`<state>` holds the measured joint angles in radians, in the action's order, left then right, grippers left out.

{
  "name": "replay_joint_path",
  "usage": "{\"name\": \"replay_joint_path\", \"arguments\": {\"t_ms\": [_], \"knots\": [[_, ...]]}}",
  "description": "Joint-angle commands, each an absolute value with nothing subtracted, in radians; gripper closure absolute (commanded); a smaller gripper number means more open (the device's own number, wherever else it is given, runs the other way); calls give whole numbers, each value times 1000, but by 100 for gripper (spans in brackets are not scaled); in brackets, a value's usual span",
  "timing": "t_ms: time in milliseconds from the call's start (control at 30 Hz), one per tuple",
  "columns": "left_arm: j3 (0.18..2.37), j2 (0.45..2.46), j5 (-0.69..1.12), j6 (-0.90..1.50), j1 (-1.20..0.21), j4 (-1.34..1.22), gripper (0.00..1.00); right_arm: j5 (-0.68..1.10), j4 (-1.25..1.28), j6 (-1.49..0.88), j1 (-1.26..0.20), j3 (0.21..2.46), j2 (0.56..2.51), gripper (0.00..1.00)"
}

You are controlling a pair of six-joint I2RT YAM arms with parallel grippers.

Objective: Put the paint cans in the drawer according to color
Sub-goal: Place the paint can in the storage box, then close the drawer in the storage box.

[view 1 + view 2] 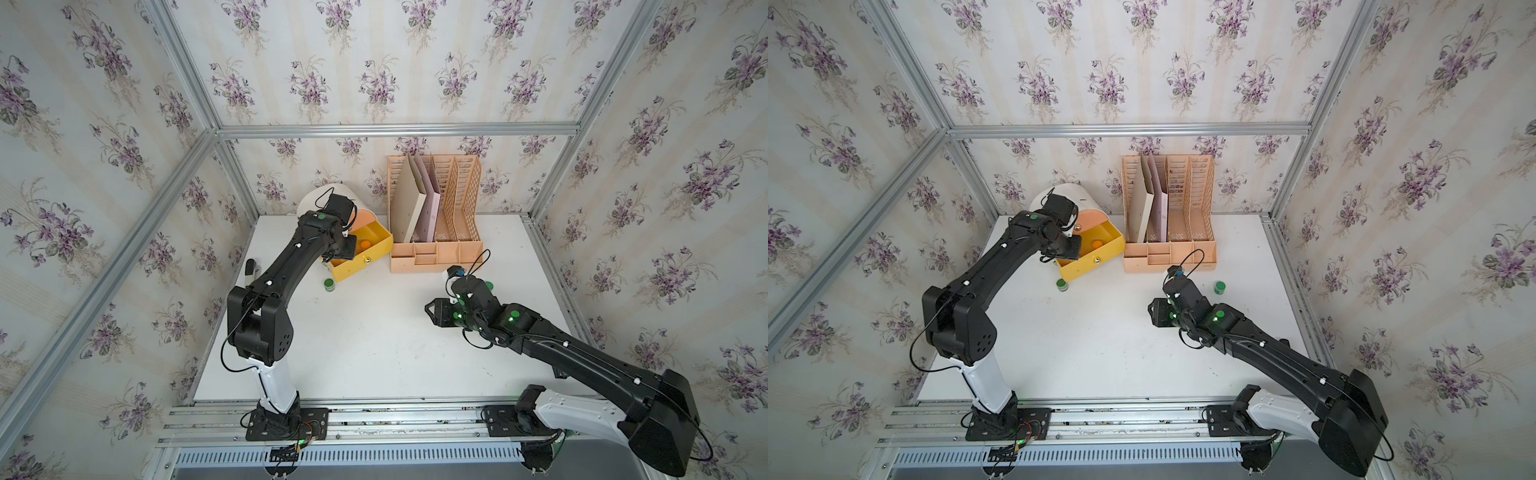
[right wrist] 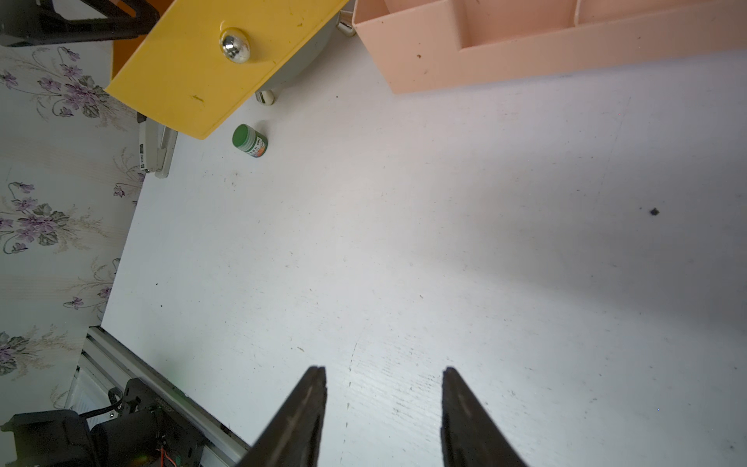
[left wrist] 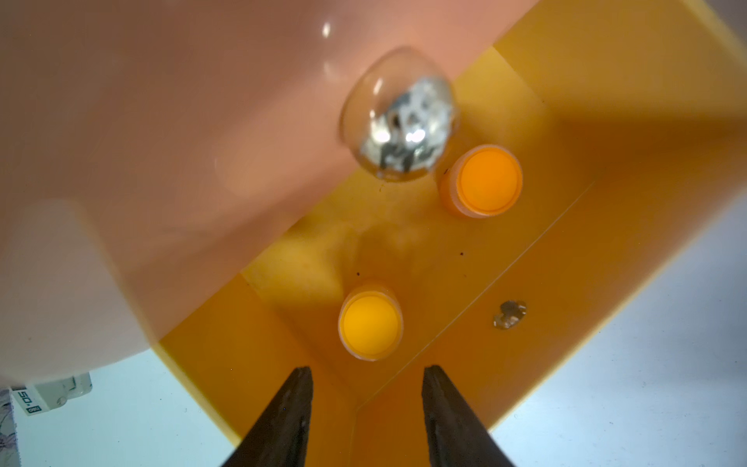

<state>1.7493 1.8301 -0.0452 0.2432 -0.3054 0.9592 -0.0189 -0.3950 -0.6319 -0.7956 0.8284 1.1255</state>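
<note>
The drawer chest stands at the back left with its yellow drawer pulled out. Two orange-lidded paint cans stand inside it. My left gripper hangs just above the nearer orange can, open and holding nothing. One green-lidded paint can stands on the table in front of the yellow drawer, and it also shows in the right wrist view. Another green can stands to the right, beside my right arm. My right gripper is open over bare table and holds nothing.
A peach lattice file rack with folders stands at the back, right of the chest. A stapler lies at the table's left edge. The peach drawer front with its shiny knob overhangs the yellow drawer.
</note>
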Motion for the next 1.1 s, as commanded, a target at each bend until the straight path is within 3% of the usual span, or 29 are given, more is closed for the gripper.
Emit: {"name": "replay_joint_path", "arguments": {"t_ms": [0, 233, 433, 567, 1067], "knots": [[1768, 1812, -40, 231, -305, 982, 47, -30, -396, -632, -796, 838, 1123, 50], [1823, 1746, -49, 209, -305, 1024, 46, -21, -376, -621, -795, 842, 1118, 50], [1879, 1680, -40, 148, -272, 987, 27, 41, -263, -552, -822, 865, 1118, 51], [1982, 1697, 0, 118, -200, 999, 1, 69, -195, -515, -837, 882, 1131, 52], [2064, 1856, 393, 141, 95, 729, 1, 83, 157, -408, -840, 882, 1264, 56]]}}
